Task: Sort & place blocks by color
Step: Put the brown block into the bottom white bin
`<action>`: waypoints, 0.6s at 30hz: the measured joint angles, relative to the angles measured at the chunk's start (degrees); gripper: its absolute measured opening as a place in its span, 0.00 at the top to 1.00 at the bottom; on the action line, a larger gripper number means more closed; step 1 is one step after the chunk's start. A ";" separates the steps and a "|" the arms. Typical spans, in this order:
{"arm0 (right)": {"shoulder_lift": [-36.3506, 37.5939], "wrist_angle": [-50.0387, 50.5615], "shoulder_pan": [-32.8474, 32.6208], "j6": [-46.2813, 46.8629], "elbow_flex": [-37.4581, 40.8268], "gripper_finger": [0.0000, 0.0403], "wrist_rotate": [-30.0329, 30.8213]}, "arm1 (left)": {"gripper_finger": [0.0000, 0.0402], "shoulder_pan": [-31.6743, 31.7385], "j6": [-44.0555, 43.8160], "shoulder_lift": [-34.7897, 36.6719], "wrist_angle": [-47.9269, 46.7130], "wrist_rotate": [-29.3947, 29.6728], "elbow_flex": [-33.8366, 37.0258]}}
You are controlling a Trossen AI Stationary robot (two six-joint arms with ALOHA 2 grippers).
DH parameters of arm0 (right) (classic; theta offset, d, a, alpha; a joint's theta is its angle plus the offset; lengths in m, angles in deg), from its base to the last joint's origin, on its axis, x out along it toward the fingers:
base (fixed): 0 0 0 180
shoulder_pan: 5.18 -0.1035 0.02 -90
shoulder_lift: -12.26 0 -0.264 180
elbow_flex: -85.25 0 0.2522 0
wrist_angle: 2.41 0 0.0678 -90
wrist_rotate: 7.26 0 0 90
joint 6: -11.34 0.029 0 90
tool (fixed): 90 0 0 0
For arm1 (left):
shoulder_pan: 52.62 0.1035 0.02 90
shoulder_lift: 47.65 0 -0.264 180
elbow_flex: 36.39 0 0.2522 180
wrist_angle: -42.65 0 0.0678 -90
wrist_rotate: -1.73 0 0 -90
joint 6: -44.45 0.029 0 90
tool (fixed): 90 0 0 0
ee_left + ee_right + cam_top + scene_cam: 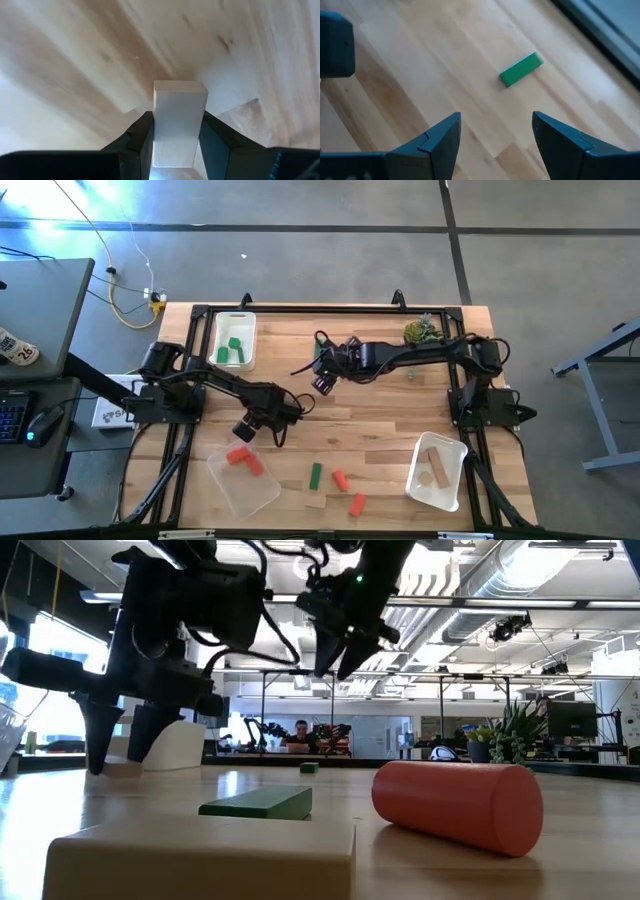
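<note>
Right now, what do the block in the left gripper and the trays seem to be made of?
Block in the left gripper: probably plain unpainted wood, pale tan, matte, sharp edges. Trays: likely plastic, clear for the front left one, since the table shows faintly through it, and white for the other two.

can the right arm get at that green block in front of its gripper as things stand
Probably yes: the right gripper is open and empty, and the green block lies alone on bare table ahead of its fingers, with nothing between them.
</note>
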 joint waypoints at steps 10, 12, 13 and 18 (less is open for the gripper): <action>4.76 1.23 1.19 0.14 -0.01 0.42 -0.03 | 0.73 0.02 -0.16 5.92 0.30 3.82 -0.33; 5.06 1.07 1.18 0.06 -0.01 0.42 -2.81 | 0.74 0.07 -0.17 7.37 0.31 4.81 -0.31; 5.29 1.54 1.12 0.01 0.02 0.42 -4.22 | 0.75 0.35 -0.18 8.45 0.52 4.83 -0.31; 7.17 1.16 1.10 -3.07 0.00 0.42 -9.55 | 0.74 2.74 -1.62 14.92 4.50 4.67 -0.39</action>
